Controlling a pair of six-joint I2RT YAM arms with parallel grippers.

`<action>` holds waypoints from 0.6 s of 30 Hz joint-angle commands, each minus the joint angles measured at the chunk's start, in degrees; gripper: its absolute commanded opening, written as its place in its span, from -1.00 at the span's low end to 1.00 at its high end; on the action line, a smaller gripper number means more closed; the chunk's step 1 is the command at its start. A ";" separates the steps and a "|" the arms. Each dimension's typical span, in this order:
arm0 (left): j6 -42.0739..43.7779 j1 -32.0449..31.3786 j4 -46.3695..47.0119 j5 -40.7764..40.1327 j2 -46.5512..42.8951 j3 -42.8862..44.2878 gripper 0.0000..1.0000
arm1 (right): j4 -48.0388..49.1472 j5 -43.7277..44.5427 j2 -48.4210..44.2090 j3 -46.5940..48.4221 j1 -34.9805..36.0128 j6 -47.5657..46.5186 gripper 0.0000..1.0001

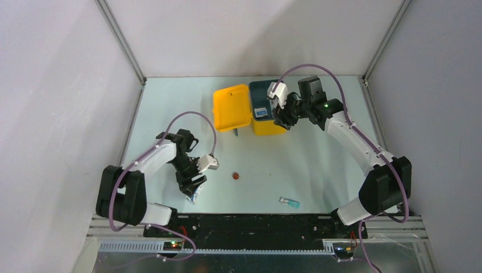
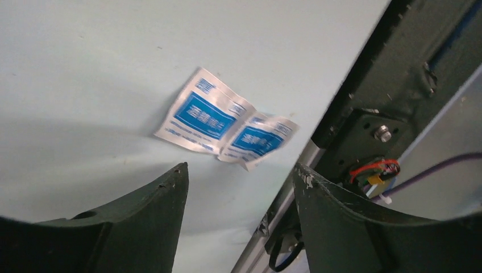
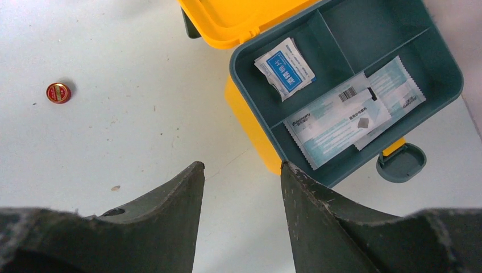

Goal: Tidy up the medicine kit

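Yellow medicine kit (image 1: 232, 108) beneath outstretched R gripper (image 3: 241, 166).

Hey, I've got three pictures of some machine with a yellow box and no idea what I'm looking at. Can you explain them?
These are two robot arms bolted to the near edge of a table. One picture looks down from above; the other two come from a camera on each wrist, so the dark prongs are that arm's own fingers. On the table stands an open yellow medicine kit, its dark teal tray holding one sachet and two long packets. Loose nearby lie a small red disc, a small tube and a joined pair of sachets. The left end effector is open near that pair; the right end effector is open beside the kit. Neither holds anything.
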 commanded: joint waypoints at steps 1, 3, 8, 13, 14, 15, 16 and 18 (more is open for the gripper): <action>-6.13 -0.22 7.64 -0.69 3.34 0.48 0.44 | 0.63 -1.20 -1.09 0.47 0.28 1.17 0.13; -9.15 -0.27 11.44 -1.46 5.02 0.03 0.45 | 0.38 -1.10 -1.19 0.47 0.18 1.10 0.13; -14.65 -0.57 18.36 -5.91 5.88 -3.55 0.40 | 0.72 -0.97 -1.44 0.03 0.02 1.10 0.13; -16.67 -1.73 21.77 -8.78 5.40 -5.99 0.21 | 1.09 -0.87 -1.52 -0.35 0.01 1.17 0.13; -16.77 -1.90 22.34 -9.40 5.03 -7.17 0.09 | 1.17 -0.90 -1.48 -0.44 -0.03 1.17 0.13; -16.78 -2.22 22.83 -9.73 4.10 -7.68 0.03 | 1.34 -0.89 -1.43 -0.47 0.01 1.15 0.13; -17.01 -2.40 23.00 -9.83 3.68 -8.63 -0.10 | 1.42 -0.95 -1.39 -0.45 -0.02 1.12 0.13; -17.94 -3.25 22.96 -10.04 2.74 -9.56 -0.23 | 1.66 -0.95 -1.35 -0.56 0.10 1.17 0.13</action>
